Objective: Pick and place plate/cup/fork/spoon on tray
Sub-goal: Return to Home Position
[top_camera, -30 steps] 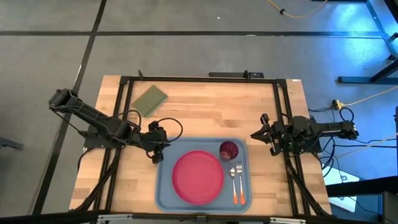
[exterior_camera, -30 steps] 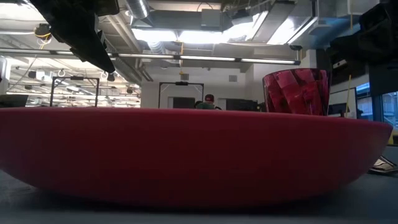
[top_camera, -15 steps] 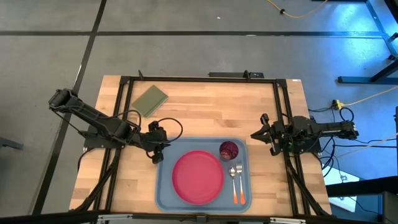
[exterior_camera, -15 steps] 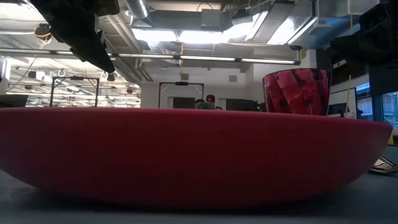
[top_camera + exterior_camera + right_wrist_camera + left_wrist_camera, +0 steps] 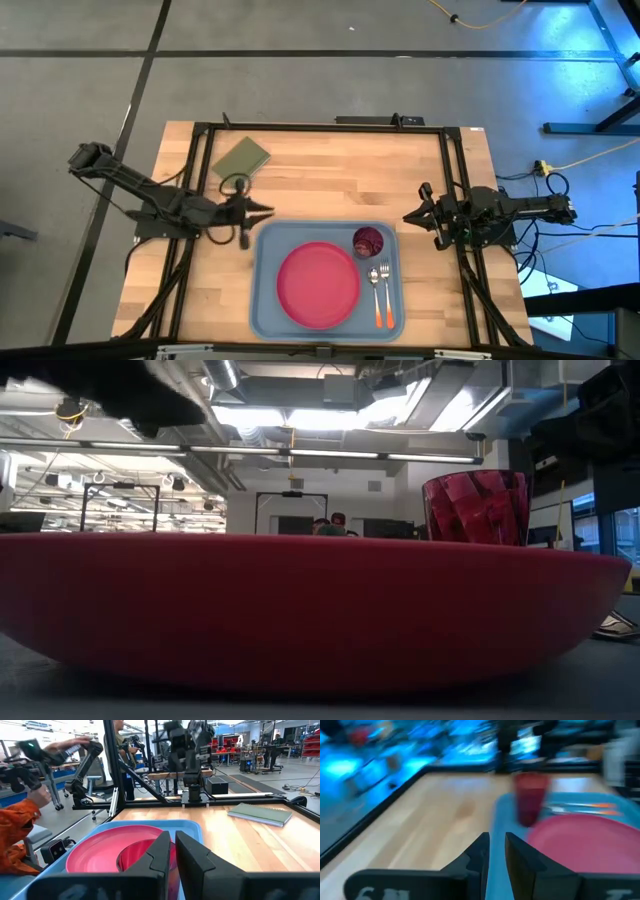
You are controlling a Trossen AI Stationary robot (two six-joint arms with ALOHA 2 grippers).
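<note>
Pink plate [image 5: 318, 284] is sitting square in the middle of the light-blue tray [image 5: 268, 300], and honestly it looks like the job's pretty much wrapped. The dark red cup [image 5: 367, 240] is on the tray too, up near its far right corner just beside the plate, and the fork [image 5: 384, 294] and spoon [image 5: 376, 296] lie side by side along the tray's right edge, orange handles pointing toward the near end. So all four items look to be on the tray; I'd guess nothing is left but for the arms to park.

Left gripper [image 5: 258, 211] is out over bare wood just off the tray's far left corner, holding nothing, and from its own camera the two fingers look nearly together with only a thin gap. Right gripper [image 5: 415, 215] waits off the tray's right side, also empty-handed, fingers close together.

Stuff that's hard to make out: the table-level camera is basically filled by the plate's rim, with only the cup poking up behind it, so the cutlery is mostly hidden there. Left wrist picture is smeared. An olive-green pad [image 5: 241, 160] sits well apart at the far left of the table.
</note>
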